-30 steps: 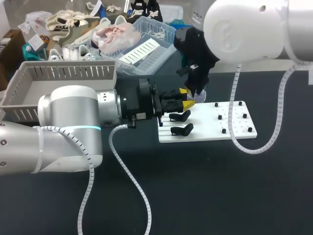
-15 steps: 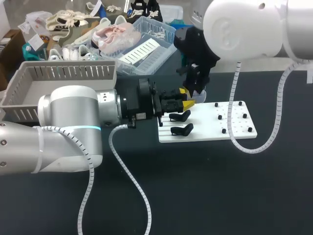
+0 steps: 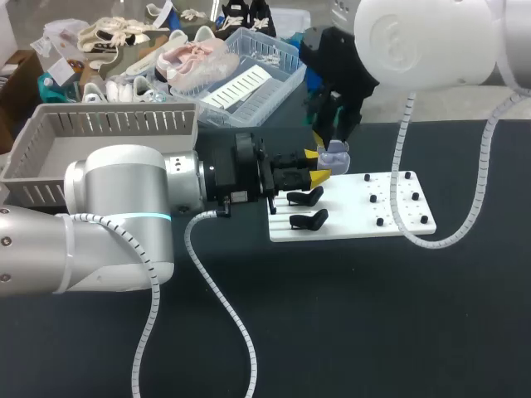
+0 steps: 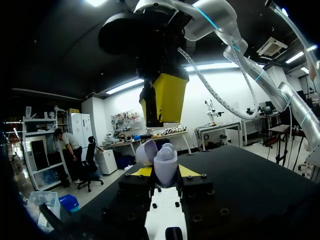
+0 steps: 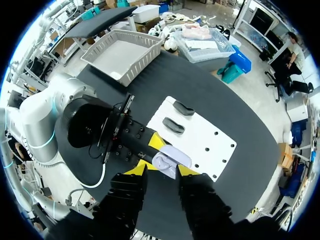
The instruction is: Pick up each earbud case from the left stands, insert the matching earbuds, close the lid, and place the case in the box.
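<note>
Head view: the left gripper (image 3: 319, 168) grips an open lilac case (image 3: 334, 152) near the far left corner of the white board (image 3: 365, 225). The right gripper (image 3: 333, 133) hangs just above the case.

Left wrist view: the case (image 4: 164, 164) stands upright, pinched from both sides.

Right wrist view: the right gripper is partly open.

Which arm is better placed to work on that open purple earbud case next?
Probably the right. The left gripper is shut on the open lavender plastic earbud case, so it is occupied; the right gripper hangs open just above it, free.
</note>
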Controlling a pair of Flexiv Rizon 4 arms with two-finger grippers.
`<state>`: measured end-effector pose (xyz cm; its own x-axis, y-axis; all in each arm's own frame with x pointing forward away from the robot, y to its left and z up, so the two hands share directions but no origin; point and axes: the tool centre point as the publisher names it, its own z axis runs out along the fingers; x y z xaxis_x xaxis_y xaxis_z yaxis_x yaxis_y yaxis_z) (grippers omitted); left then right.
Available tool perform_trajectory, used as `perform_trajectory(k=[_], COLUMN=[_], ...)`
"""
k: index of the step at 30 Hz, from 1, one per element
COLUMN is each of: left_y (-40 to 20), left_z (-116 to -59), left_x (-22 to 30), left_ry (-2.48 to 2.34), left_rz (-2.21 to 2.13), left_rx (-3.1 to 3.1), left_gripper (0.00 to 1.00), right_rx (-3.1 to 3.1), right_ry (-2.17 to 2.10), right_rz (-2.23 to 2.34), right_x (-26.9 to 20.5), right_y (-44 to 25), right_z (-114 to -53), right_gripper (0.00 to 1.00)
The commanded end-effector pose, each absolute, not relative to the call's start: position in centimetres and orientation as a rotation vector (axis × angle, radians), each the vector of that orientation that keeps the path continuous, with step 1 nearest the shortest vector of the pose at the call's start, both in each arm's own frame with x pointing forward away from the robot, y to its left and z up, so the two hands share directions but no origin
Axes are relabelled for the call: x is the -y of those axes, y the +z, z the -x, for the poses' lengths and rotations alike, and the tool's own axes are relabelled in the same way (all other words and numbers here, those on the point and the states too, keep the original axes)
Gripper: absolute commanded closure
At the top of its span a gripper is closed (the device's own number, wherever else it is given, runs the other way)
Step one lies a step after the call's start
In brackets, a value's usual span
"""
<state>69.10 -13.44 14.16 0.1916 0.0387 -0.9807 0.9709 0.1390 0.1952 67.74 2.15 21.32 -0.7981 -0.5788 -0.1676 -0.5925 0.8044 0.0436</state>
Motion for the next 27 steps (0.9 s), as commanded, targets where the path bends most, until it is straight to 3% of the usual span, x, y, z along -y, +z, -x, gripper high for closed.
perform_trajectory(k=[1, 17, 27], left_y=[14.1, 14.1, 14.1], left_z=[-69.1, -69.1, -69.1], left_x=[13.5, 13.5, 13.5], left_ry=[-0.947, -0.947, -0.947], left_rz=[-1.204, -1.204, -1.204], left_rx=[-1.146, -1.146, -1.146], left_gripper=[1.0, 1.0, 1.0], right_rx=[-2.819, -2.855, -2.887], right_ry=[0.154, 0.188, 0.218], right_rz=[0.878, 0.732, 0.744], right_x=[-1.2, 0.3, -0.2], right_y=[21.6, 20.0, 18.4], right_z=[-67.9, -74.3, -74.3], right_gripper=[0.64, 0.64, 0.67])
